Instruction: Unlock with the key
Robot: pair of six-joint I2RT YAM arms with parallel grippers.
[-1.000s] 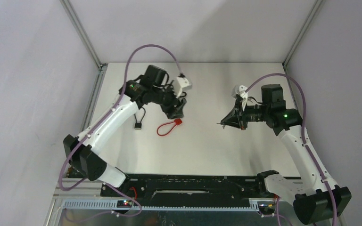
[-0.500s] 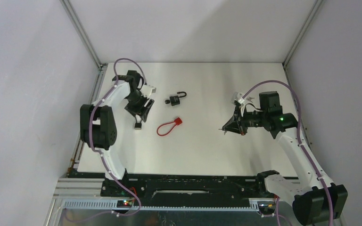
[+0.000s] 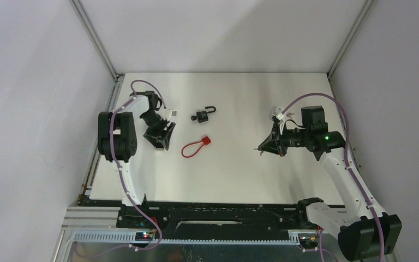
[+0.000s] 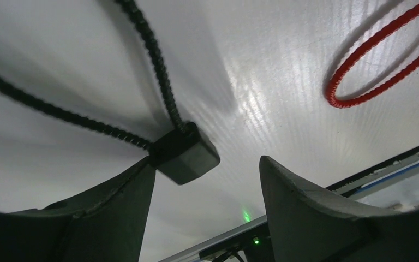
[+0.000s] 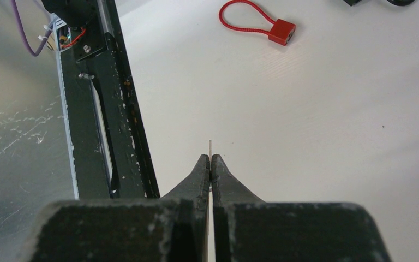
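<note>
**Overhead view, with both wrist views.** Nearest the camera, the black base rail point(image 3: 218, 217) runs along the table's point(image 3: 283, 98) front edge. The overhead view shows the right arm's base on the rail.

Farther in on the right, the right gripper point(image 5: 210, 161) is clenched, its jaws pressed flat together on the key point(image 5: 210, 145). Only a thin metal sliver projects past the tips. The rest of the key is buried between the pads, so its shape cannot be made out. The gripper points toward the table's middle, well apart from every lock.

At a similar depth, left of centre, lies the red cable lock point(image 5: 281, 31), its loop flat on the table and nothing touching it. The left wrist view crops it to a single curve.

Just left of it, the left gripper point(image 4: 206, 165) points down with its jaws spread. They straddle the small black cable lock point(image 4: 185, 158) without closing on it. The block sits just beside one finger; contact cannot be judged. Both strands of its cable run out of that view. In the overhead view the gripper hides the block.

Beyond these sits the black padlock point(image 3: 201, 115), near the red lock and alone on the table. Its shackle shows as a small arc and is open, but the keyhole is too small to make out. The top edge of the right wrist view crops it to fragments.
</note>
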